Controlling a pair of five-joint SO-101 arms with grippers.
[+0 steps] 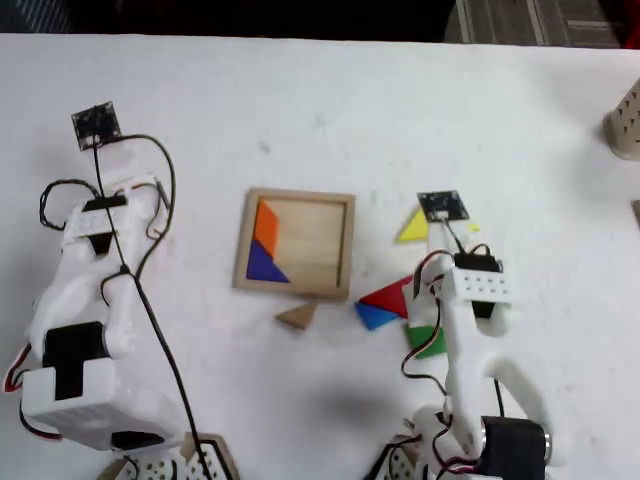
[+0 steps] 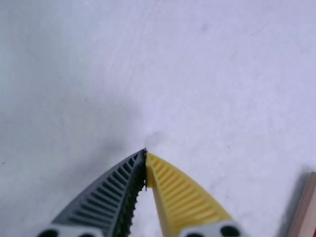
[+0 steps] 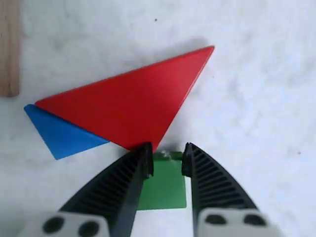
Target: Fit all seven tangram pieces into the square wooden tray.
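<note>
The square wooden tray (image 1: 330, 245) holds an orange piece (image 1: 266, 227) and a dark blue piece (image 1: 263, 263) along its left side. A brown triangle (image 1: 297, 316) lies just in front of the tray. To its right lie a yellow triangle (image 1: 414, 226), a red triangle (image 3: 133, 98), a blue triangle (image 3: 61, 133) partly under the red one, and a green piece (image 3: 165, 185). My right gripper (image 3: 167, 155) hangs narrowly open over the green piece, tips at the red triangle's corner. My left gripper (image 2: 145, 160) is shut and empty over bare table left of the tray.
The left arm (image 1: 90, 250) stands well left of the tray, whose edge (image 2: 303, 207) shows in the left wrist view. The right arm (image 1: 470, 290) hangs above the loose pieces. A pale object (image 1: 625, 125) sits at the far right edge.
</note>
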